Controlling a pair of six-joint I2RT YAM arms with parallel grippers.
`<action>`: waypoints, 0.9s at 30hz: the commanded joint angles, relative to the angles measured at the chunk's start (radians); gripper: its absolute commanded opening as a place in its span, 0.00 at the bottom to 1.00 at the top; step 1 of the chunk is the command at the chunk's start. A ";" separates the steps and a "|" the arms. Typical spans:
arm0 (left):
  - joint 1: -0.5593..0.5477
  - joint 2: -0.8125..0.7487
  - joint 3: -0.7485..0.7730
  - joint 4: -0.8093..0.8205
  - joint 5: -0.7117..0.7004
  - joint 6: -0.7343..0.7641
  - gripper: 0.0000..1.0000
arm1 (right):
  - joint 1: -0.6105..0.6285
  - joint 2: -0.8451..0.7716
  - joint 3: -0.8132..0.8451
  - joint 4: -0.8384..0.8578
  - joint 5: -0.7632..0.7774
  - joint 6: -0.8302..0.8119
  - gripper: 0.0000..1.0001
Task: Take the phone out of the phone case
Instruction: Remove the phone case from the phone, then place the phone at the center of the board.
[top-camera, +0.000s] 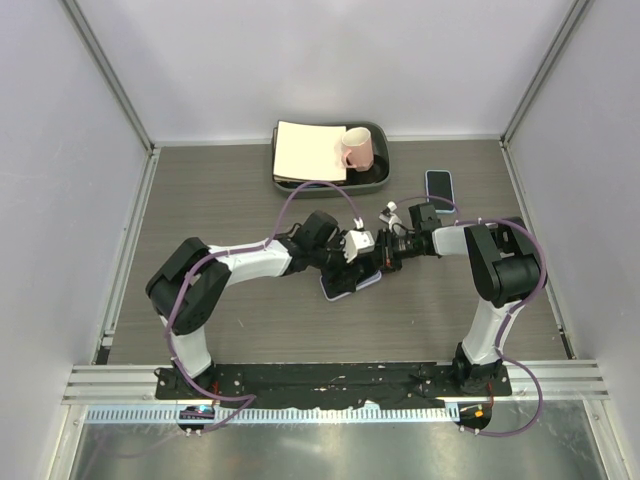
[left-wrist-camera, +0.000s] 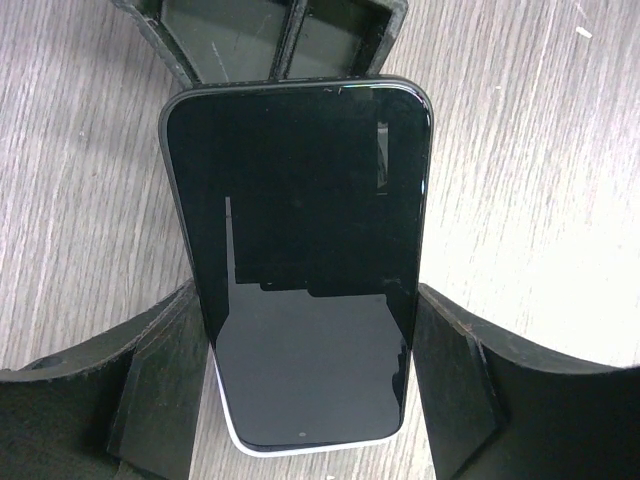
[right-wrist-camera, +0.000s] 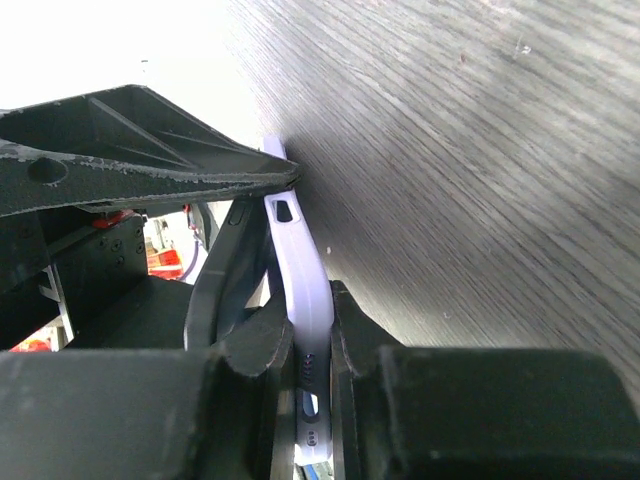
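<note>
The left hand (left-wrist-camera: 310, 310) is gripping the phone (left-wrist-camera: 300, 200) by its long sides; the right hand (right-wrist-camera: 312, 330) is pinching the lavender phone case (right-wrist-camera: 295, 260) at its rim, at 6 o'clock from the tray (top-camera: 386, 165). I am judging the smooth phone may be slipping out, because the case is hugging it tightly.

At the far edge of the grey wood-grain tabletop (top-camera: 230, 200) sits a dark tray (top-camera: 387, 155) with rounded corners. A cream pad (top-camera: 308, 152) covers its left side, and a pink mug (top-camera: 356, 149) rests at the pad's right edge. Just right of the tray, a dark-screened handset (top-camera: 439, 185) lies flat on the bare surface. White walls (top-camera: 330, 60) and metal corner posts (top-camera: 110, 75) enclose the space.
</note>
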 joint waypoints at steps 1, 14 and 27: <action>0.007 -0.097 0.039 0.036 0.109 -0.066 0.00 | -0.017 -0.013 0.023 0.009 0.055 -0.026 0.01; 0.060 -0.149 -0.013 0.183 0.144 -0.249 0.00 | -0.032 -0.073 0.000 0.045 0.052 -0.017 0.01; 0.213 -0.264 -0.032 0.133 -0.201 -0.203 0.00 | -0.117 -0.136 0.003 0.031 0.129 -0.014 0.01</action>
